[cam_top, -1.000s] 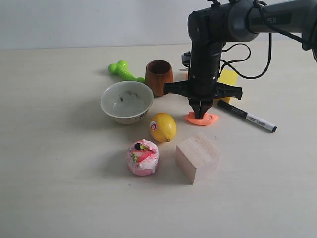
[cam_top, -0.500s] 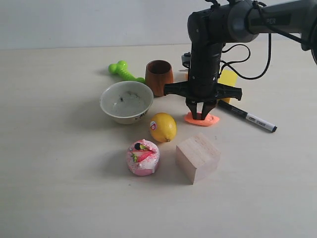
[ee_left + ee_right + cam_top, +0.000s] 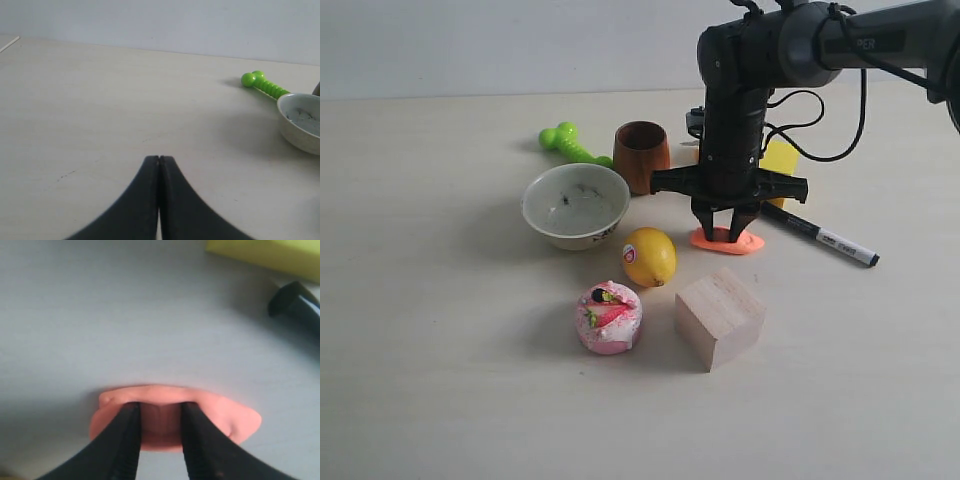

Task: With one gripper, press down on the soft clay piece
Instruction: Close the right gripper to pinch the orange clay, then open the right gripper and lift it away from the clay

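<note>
Pressing into the soft clay piece [image 3: 748, 243], which lies on the surface [image 3: 440, 380] between lemon [image 3: 649, 256] and marker [image 3: 817, 235], the right pincer [image 3: 725, 235] stands slightly parted, grasping nothing. Risk: putty adhering to the tips may lift on retraction. One second earlier the tips were together and the clay rim curled up; now it lies flatter

There is one of each: a bowl [image 3: 533, 196], a wooden cup [image 3: 641, 156], a green toy bone [image 3: 570, 144], a lemon [image 3: 650, 257], a pink toy cake [image 3: 608, 318], a wooden block [image 3: 719, 317], a pen [image 3: 820, 236], a clay piece [image 3: 754, 243], a yellow piece [image 3: 781, 158].
</note>
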### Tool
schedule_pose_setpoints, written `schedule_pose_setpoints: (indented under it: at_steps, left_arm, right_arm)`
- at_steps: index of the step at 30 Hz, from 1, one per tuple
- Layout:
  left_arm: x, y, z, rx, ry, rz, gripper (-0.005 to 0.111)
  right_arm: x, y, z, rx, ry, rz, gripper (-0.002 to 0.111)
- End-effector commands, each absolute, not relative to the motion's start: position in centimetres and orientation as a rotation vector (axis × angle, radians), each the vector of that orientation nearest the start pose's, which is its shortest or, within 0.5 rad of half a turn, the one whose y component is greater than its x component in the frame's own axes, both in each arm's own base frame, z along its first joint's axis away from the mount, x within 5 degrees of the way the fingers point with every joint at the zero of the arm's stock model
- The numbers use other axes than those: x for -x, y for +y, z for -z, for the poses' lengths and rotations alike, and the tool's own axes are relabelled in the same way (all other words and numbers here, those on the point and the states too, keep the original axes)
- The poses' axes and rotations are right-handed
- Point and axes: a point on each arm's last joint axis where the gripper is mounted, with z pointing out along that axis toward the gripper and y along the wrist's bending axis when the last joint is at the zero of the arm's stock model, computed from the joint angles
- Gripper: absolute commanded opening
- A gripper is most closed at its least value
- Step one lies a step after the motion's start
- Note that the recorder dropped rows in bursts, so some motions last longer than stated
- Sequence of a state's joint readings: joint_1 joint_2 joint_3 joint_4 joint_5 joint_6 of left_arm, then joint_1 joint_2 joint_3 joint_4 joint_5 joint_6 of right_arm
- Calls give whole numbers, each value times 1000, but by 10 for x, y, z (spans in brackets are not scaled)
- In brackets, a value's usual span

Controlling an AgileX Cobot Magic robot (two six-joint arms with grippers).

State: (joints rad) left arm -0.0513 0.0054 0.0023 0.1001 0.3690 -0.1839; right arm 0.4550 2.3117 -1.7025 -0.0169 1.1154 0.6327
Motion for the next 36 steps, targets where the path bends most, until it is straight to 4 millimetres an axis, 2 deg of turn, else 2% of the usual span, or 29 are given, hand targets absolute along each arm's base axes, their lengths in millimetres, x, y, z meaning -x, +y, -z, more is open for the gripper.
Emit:
schedule_pose_setpoints:
  at_steps: [1,12,33,36]
  left_arm:
    - [-53,1,-181,66,1842,67,0]
    - [-53,1,-181,66,1842,67,0]
    - [-53,1,-181,66,1842,67,0]
    - [-53,1,-181,66,1842,67,0]
  right_arm:
    - [-394,190,-88,-258,3210,124,34]
    - [-397,189,-94,-230,3167,127,32]
    - [-408,192,-140,-191,2973,-13,6]
    - [-407,191,-141,-193,2985,-1,4]
